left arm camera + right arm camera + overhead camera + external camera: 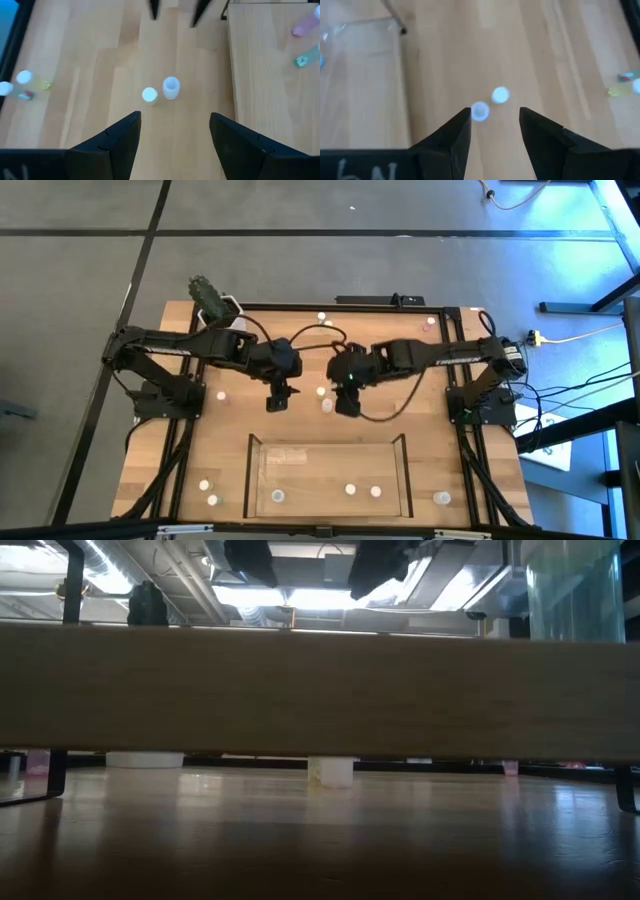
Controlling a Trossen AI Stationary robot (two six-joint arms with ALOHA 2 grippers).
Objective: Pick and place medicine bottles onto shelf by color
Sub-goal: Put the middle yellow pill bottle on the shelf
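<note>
Two small white-capped medicine bottles [324,398] stand close together on the wooden table, between my two grippers. My left gripper [278,400] hangs open above the table to their left; its wrist view shows both bottles [160,91] ahead of its fingertips. My right gripper [347,404] hangs open to their right, with one bottle [480,111] just ahead of its fingertips and the other [500,95] beyond. The shelf [258,476], a clear-walled tray, lies near the front edge with three bottles standing on its floor.
More bottles stand scattered on the table: at the left [222,394], front left [208,490], front right [441,498] and far edge [322,316]. A potted cactus [207,298] stands at the far left corner. A black frame [459,430] borders the tabletop.
</note>
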